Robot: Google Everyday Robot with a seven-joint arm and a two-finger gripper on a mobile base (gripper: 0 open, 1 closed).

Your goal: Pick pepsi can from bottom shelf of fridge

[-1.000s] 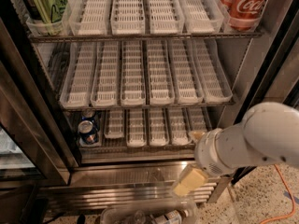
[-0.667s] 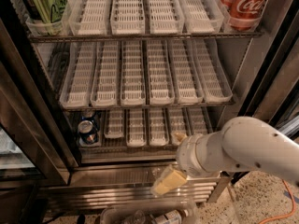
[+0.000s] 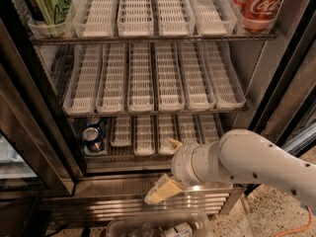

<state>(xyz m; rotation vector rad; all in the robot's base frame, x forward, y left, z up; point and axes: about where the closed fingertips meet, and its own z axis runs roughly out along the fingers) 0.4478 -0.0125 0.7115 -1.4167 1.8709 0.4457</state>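
Note:
The pepsi can (image 3: 93, 137), blue with a silver top, stands at the left end of the bottom shelf (image 3: 148, 154) of the fridge (image 3: 249, 73), whose door stands open. My gripper (image 3: 167, 168) is in front of the shelf's lower edge, right of the can and apart from it. Its cream fingers (image 3: 161, 190) are spread, one pointing down-left over the steel base, the other up by the shelf's trays. It holds nothing. My white arm (image 3: 247, 162) comes in from the right.
A green can (image 3: 47, 1) stands top left and red Coca-Cola cans (image 3: 259, 4) top right. White lane trays (image 3: 140, 78) fill the middle rack. A clear bin (image 3: 158, 227) with bottles sits on the floor below. A dark door frame (image 3: 29, 132) is at left.
My arm and gripper have moved left along the fridge's base, closer to the pepsi can. The cans have not moved.

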